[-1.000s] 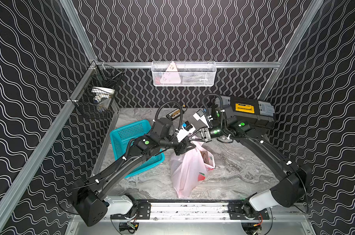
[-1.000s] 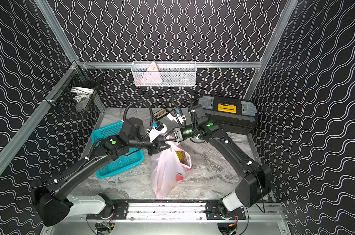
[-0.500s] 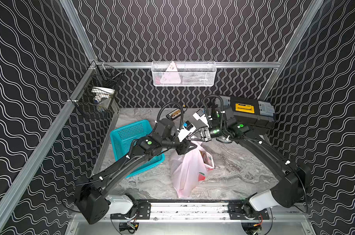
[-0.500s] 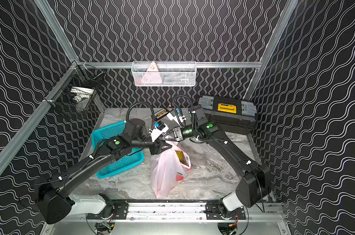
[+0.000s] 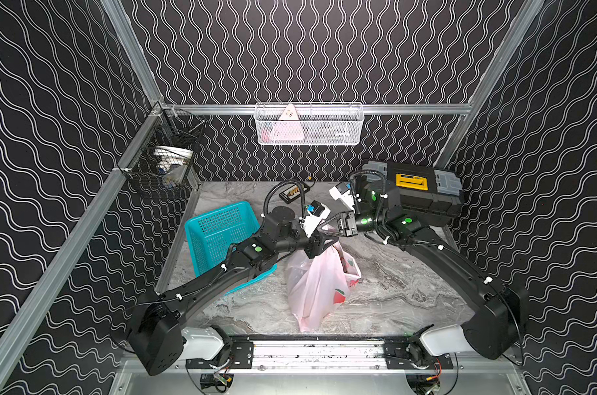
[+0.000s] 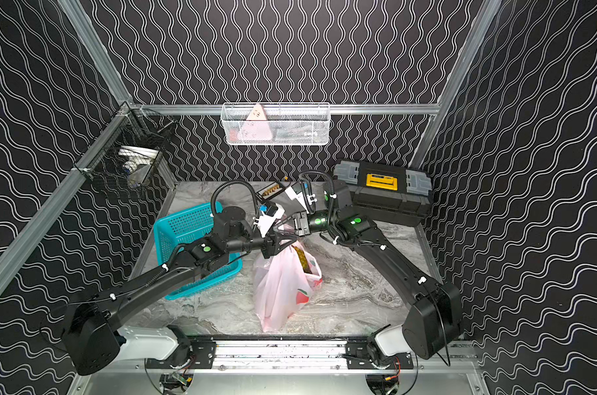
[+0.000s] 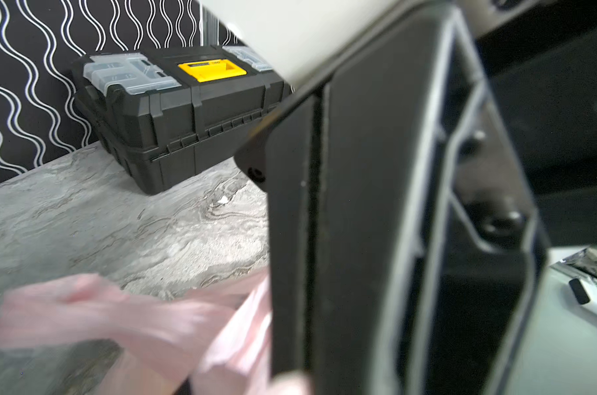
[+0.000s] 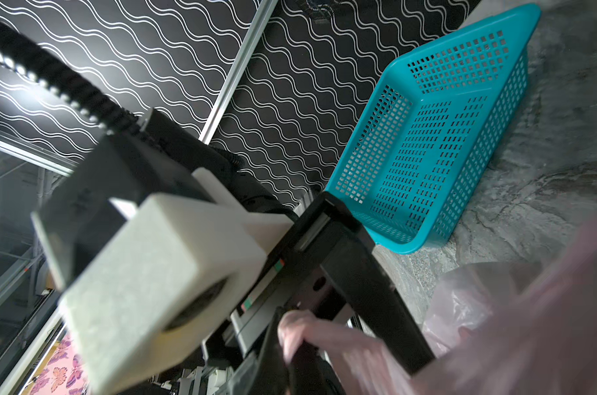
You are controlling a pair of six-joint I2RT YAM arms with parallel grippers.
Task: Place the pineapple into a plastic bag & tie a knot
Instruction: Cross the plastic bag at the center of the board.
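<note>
Pink plastic bag (image 5: 319, 284) is standing on the desk (image 5: 392, 301). Pressed-together right fingers (image 5: 331, 219) are pinching its handle; left fingers (image 8: 375, 290) are sitting spread around it.

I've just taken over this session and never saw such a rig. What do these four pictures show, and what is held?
Two black robot arms stand on a rail at the front edge of a marble-patterned table. The two wide pictures come from one overhead camera pair. The two close-ups come from cameras on the arms' wrists, so they are partly blocked and blurred. On the table are a teal mesh basket, a black toolbox with a yellow latch, and in the middle the plastic bag, upright, with the pineapple showing brown-yellow at its mouth. The left gripper and right gripper meet over the bag's top. The right one is shut and seems to pinch a pink handle. A handle runs between the left one's fingers, but whether it grips I cannot tell. No finished knot shows.
</note>
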